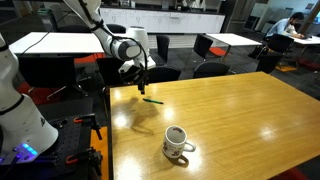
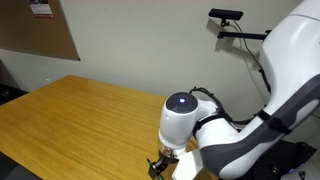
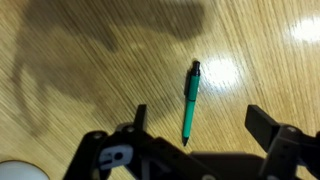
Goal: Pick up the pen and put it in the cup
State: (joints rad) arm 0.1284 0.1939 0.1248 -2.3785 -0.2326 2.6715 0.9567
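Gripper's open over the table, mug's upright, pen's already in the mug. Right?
Not quite. The pen isn't in the mug. It lies flat on the table, under the open gripper, as the wrist view shows. An exterior view also shows the pen on the wood, apart from the mug. The rest holds.

Entry: Panda arm with claw (image 1: 141,84).
Arm extended, wrist angled downward; claw fingers (image 3: 264,122) spread wide apart, jaws parted.
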